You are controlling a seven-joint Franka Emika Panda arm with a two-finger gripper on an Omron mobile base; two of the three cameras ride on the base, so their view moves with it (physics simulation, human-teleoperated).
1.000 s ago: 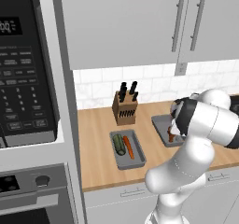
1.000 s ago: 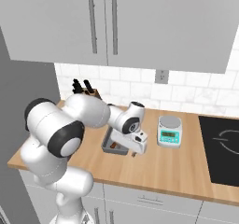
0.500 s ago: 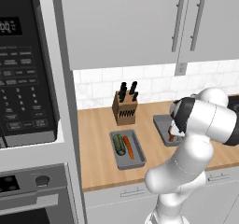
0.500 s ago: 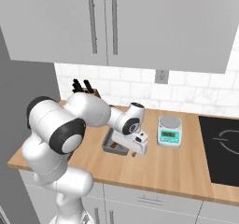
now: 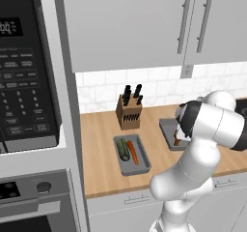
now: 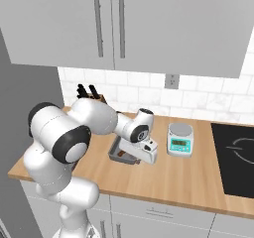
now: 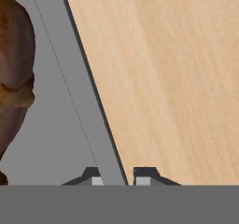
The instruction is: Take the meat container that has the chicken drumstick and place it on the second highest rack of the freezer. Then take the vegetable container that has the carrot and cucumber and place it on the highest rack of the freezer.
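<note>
On the far left of the left base view, a black microwave is sitting in a tall column above an oven. On the wooden counter a knife block is standing against the tiled wall. In front of it a grey vegetable tray is lying with its long axis running front to back; inside, the dark green cucumber and the orange carrot are resting side by side, both lengthwise along the tray.

Further right the meat tray is sitting on the counter, partly hidden by the arm. In the hand view, the reddish-brown drumstick is lying inside it, close to the tray's wall. The gripper is pinching that wall, one fingertip inside the tray and one outside over the counter, nearly closed on the rim.

In the right base view, a small scale is standing to the right of the tray, and beyond it a black cooktop is lying flush in the counter.
</note>
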